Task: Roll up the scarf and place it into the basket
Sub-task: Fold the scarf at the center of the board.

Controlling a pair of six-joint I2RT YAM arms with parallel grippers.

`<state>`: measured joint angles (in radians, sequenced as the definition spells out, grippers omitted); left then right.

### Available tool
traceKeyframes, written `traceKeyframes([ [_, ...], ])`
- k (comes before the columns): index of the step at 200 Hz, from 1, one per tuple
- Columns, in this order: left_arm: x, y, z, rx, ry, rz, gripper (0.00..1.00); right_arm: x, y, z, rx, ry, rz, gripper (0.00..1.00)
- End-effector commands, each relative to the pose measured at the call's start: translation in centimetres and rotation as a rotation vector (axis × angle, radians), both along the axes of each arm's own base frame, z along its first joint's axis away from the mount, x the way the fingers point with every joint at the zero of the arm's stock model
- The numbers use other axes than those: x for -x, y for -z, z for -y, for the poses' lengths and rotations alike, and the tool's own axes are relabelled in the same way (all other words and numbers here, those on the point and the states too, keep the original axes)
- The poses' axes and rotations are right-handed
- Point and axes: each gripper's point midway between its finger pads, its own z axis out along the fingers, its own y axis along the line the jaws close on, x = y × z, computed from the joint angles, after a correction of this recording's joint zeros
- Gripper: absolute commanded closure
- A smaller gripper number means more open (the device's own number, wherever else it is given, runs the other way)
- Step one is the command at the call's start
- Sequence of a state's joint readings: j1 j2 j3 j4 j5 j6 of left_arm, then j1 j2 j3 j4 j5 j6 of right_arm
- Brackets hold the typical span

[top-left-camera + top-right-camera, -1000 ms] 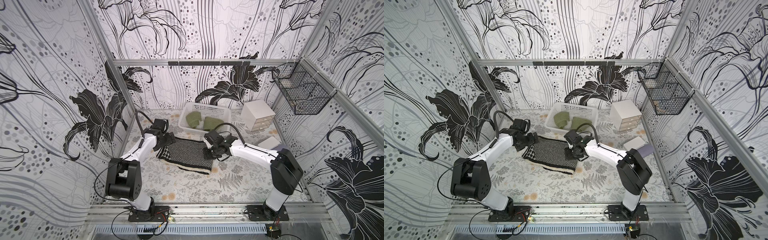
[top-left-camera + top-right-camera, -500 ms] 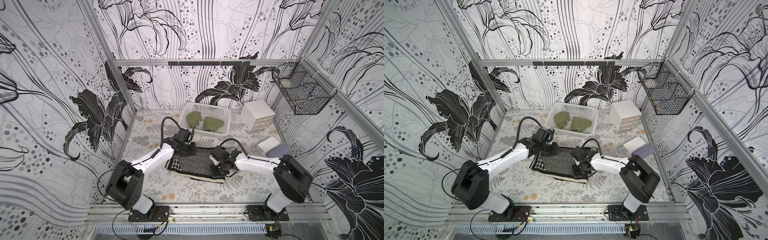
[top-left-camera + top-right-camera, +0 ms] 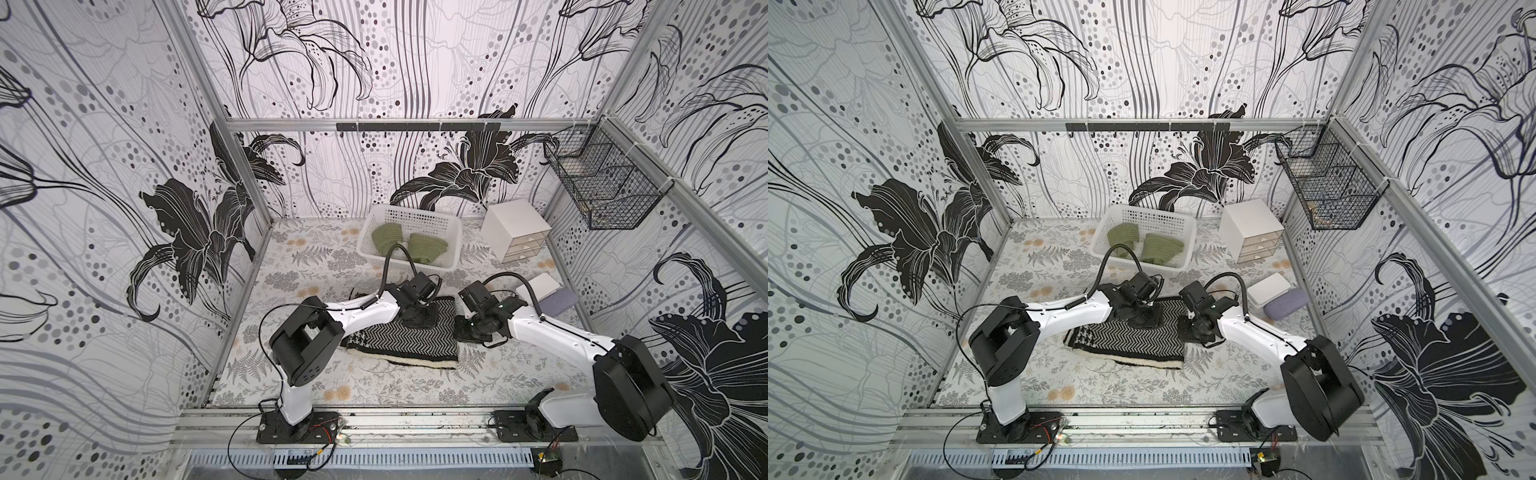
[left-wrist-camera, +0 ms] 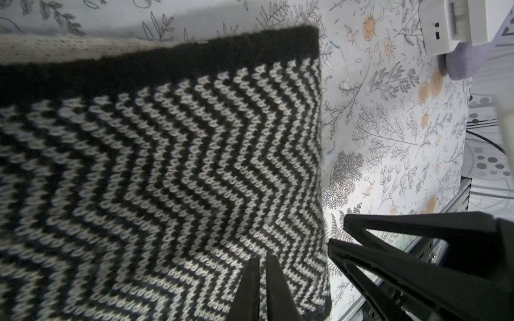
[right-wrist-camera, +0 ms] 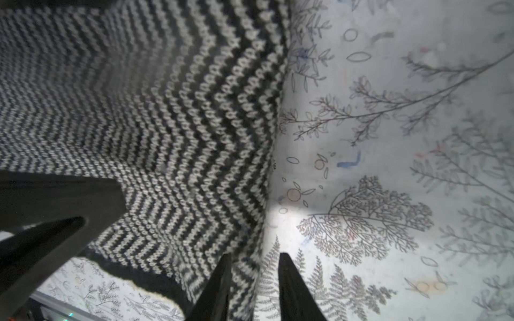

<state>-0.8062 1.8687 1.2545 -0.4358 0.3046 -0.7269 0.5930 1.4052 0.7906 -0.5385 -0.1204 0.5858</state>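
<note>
Black-and-white herringbone knitted scarf may roll crooked: left gripper jaws together over it, right gripper jaws apart astride its edge.

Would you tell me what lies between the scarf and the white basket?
Only bare table, in both top views; the left arm's wrist hangs above it.

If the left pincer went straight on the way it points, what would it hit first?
The black-and-white chevron scarf: the left pincer, shut, points down at it. Whether the tips touch it yet is unclear.
</note>
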Motion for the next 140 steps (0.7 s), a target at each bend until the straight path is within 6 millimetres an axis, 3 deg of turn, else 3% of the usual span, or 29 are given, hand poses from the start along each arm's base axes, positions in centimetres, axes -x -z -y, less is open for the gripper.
traceKeyframes([
  [1, -1.3, 0.2, 0.3, -0.011, -0.017, 0.037, 0.96, -0.5, 0.7, -0.5, -0.012, -0.019, -0.009, 0.69],
  [7, -1.2, 0.7, 0.3, -0.018, -0.015, 0.029, 1.0, -0.7, 0.9, -0.5, -0.015, -0.015, -0.011, 0.69],
  [61, -0.6, 3.6, -0.9, -0.088, -0.019, 0.003, 1.0, -1.2, 2.3, -1.8, -0.087, -0.007, -0.036, 0.74],
  [70, -0.6, 3.9, -1.0, -0.096, -0.018, 0.001, 1.0, -1.2, 2.7, -2.2, -0.104, -0.007, -0.045, 0.79],
  [82, -0.5, 4.2, -1.1, -0.104, -0.012, -0.003, 1.0, -1.1, 3.2, -2.3, -0.11, -0.005, -0.061, 1.0],
  [92, -0.4, 4.3, -1.2, -0.109, -0.007, -0.006, 1.0, -0.9, 3.5, -2.1, -0.102, 0.001, -0.068, 1.0],
  [107, -0.3, 4.1, -1.3, -0.112, 0.001, -0.001, 1.0, -0.6, 3.5, -1.0, -0.072, 0.021, -0.062, 1.0],
  [140, 0.4, 2.6, -1.0, -0.131, 0.047, 0.021, 1.0, 0.8, 2.4, 3.7, 0.038, 0.105, -0.069, 1.0],
])
